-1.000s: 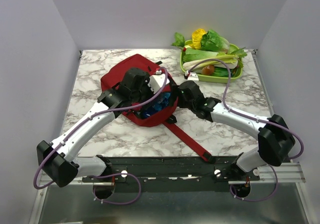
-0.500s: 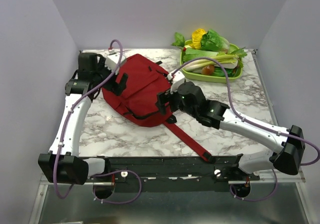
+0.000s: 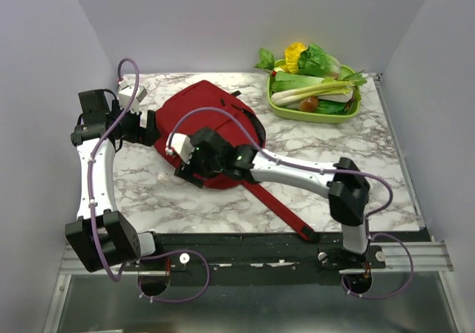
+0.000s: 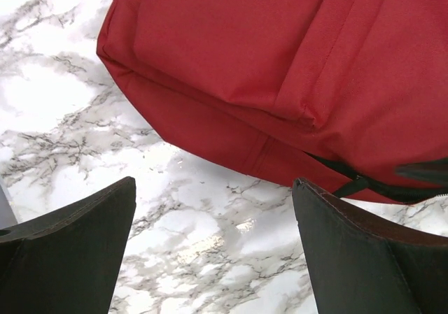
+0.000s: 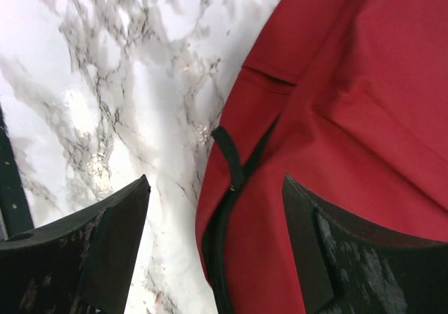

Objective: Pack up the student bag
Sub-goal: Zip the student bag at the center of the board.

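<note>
**Both sets of jaws wide, nothing held**

I count one student bag (image 3: pixel 219 118) lying on the table (image 3: pixel 349 151), 10 o'clock of centre. The left gripper (image 3: pixel 148 129) is at its 9 o'clock edge and the right gripper (image 3: pixel 185 167) at 7, both spread and empty. One veggie tray (image 3: pixel 297 114) at 1 o'clock.

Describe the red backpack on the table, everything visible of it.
The student bag is a dark red backpack of soft woven fabric, lying flat and slumped on the marble table, left of centre. Stitched seams and black trim run along its edge. One long red strap with a black end trails toward the near edge. The open left tool sits at its left side, and the open right tool hovers over its near corner; whether either touches it cannot be told.
</note>
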Tool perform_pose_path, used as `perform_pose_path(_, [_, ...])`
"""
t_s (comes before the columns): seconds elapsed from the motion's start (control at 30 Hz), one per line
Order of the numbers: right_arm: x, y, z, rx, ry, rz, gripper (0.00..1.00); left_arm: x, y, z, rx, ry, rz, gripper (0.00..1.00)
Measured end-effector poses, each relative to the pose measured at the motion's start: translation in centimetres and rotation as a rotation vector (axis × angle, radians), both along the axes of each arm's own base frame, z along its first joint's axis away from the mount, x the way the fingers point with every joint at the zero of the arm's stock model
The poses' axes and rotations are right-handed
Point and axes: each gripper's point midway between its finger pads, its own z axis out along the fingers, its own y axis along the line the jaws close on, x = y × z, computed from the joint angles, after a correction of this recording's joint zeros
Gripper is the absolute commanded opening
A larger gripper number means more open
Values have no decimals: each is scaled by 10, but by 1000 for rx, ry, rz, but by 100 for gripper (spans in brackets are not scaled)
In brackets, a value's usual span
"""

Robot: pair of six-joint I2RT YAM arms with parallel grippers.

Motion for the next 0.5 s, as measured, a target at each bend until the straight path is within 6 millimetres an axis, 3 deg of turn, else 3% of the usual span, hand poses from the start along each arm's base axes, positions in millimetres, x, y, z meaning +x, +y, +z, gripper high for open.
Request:
perform_pose_path(0.1, [1,14,-34,-74,4,41,83,-1,2,-4,-21,24,13,99])
perform_pose_path(0.2, [2,20,-55,-123,3,67,82,-2,6,-10,-42,53,27,99])
perform_pose_path(0.5, [14,26,-65,-150,-57,78,71,-4,5,-16,-70,83,25,99])
